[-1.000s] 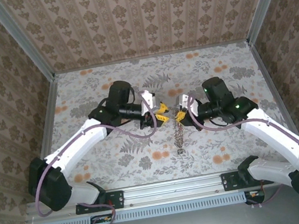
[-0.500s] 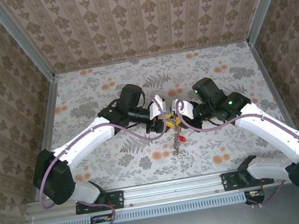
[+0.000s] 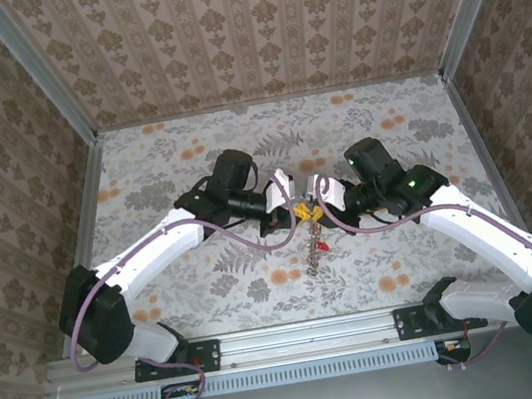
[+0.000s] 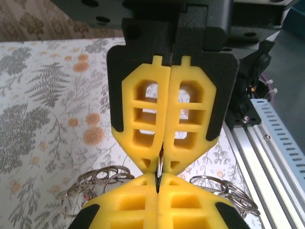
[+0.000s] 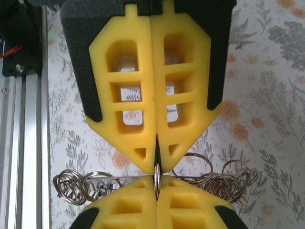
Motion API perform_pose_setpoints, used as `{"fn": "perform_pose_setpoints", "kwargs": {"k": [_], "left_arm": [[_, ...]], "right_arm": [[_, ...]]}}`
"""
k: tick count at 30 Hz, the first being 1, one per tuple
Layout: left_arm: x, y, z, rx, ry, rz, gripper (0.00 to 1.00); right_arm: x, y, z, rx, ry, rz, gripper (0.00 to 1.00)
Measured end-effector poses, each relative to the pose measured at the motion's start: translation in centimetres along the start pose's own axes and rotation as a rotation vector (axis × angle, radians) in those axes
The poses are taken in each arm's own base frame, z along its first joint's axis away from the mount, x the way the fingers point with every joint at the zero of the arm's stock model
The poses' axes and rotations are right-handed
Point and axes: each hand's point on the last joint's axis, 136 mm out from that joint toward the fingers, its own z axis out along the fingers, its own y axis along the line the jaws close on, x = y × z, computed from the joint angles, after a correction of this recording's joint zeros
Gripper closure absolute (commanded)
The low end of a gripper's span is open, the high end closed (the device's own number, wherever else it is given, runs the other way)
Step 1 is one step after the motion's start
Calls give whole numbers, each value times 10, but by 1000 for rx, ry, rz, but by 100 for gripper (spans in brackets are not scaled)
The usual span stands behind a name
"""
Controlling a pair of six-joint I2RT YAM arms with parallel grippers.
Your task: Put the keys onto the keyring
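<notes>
Yellow-padded left end effector and right end effector meeting tip to tip above the floral desk, both clamped shut on the thin silver keyring edge-on between them, keys dangling below.

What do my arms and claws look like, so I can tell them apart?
The left arm and right arm match: white links, black joints, a purple cable along each. Left claw and right claw have yellow latticed fingers on black backing. A green light glows on the right arm.
</notes>
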Motion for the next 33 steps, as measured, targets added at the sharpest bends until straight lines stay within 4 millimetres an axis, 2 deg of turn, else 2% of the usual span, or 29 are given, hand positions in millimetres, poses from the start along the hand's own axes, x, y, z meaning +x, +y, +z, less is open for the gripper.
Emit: {"fn": "perform_pose_setpoints", "kwargs": {"k": [1, 3, 8, 14, 24, 30, 33], "left_arm": [[-2, 1, -2, 1, -20, 4, 100], [-1, 2, -6, -4, -49, 5, 100], [-1, 5, -16, -8, -92, 2, 100], [-13, 2, -27, -1, -154, 45, 100], [-24, 2, -28, 7, -213, 73, 100], [-25, 0, -25, 11, -240, 84, 100], [-23, 0, -22, -2, -253, 79, 100]], "right_arm": [[-3, -1, -2, 7, -27, 4, 78], [-7, -4, -5, 21, -75, 11, 72], [-18, -6, -14, 42, -160, 5, 67], [-26, -5, -14, 30, -200, 5, 75], [-33, -7, -14, 21, -234, 15, 84], [-34, -5, -10, 0, -256, 31, 81], [-32, -5, -7, -9, -268, 46, 84]]}}
